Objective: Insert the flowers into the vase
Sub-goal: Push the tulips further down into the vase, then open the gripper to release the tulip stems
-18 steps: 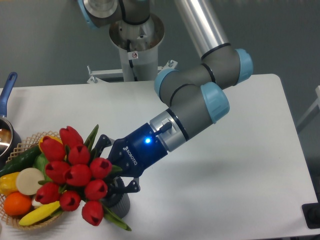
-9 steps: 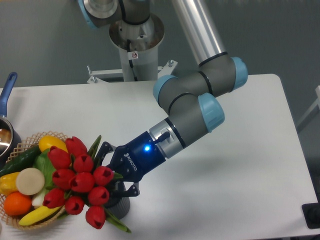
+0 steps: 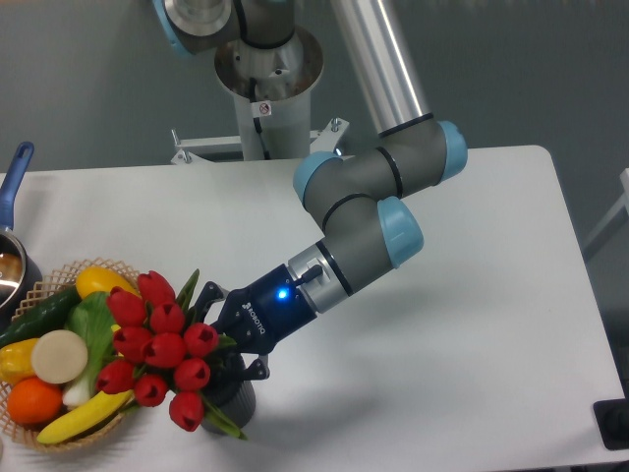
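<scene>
- Dark two-finger gripper (image 3: 222,339): jaws closed on the stems of the bunch of red tulip buds with green leaves (image 3: 162,346).
- Bunch tilts left; stems reach the short dark grey ribbed vase (image 3: 236,396).
- Vase stands on the white table (image 3: 472,324), beside a woven wicker basket (image 3: 44,285) of produce.
- Blue-handled metal pot (image 3: 12,197) at left edge.
- Grey wall behind.

From my feed: tulips (image 3: 157,349) glossy red, plastic-looking, with smooth green leaves. Vase (image 3: 234,398) dark, matt; little of it shows. Gripper (image 3: 222,356) body matt dark navy blue. Arm (image 3: 369,211) grey matt shells, pale blue caps, one bright metal tube. Basket (image 3: 49,285) woven wicker, rough. Counter (image 3: 472,295) smooth white, slight sheen.
</scene>
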Available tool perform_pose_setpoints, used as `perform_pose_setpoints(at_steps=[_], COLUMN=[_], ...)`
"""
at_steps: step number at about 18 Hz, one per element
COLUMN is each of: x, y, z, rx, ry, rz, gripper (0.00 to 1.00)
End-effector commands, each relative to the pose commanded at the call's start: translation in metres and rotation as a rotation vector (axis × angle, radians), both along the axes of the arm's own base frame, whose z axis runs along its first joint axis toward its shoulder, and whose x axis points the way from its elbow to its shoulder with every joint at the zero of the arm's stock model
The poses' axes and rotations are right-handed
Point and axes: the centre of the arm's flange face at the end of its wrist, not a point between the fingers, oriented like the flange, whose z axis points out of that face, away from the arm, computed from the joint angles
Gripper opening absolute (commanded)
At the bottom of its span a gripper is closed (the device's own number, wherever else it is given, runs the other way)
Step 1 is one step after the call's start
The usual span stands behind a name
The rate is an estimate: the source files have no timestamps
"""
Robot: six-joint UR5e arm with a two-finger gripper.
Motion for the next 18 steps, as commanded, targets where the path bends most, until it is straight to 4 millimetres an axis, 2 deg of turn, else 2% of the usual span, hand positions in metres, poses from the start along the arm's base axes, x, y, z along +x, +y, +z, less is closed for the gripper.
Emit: perform_pose_setpoints(at_steps=[2,5,6,7,15,18], x=[0.000,-0.002,-0.002,-0.004,-0.020,-0.026], y=[-0.004,-0.008,-0.009,-0.016,-0.031,-0.041], z=[-0.010,-0.014,-0.015,-0.021,-0.023,-0.016], rx=[-0.007,-0.014,-0.018,-0.036,-0.045,-0.041], ry=[0.015,0.012,0.009,0.008,0.003,0.009], rz=[0.000,0.006,0.008,0.020,0.056,0.075], gripper=[0.26,0.44,0.65,1.00,1.00,1.00])
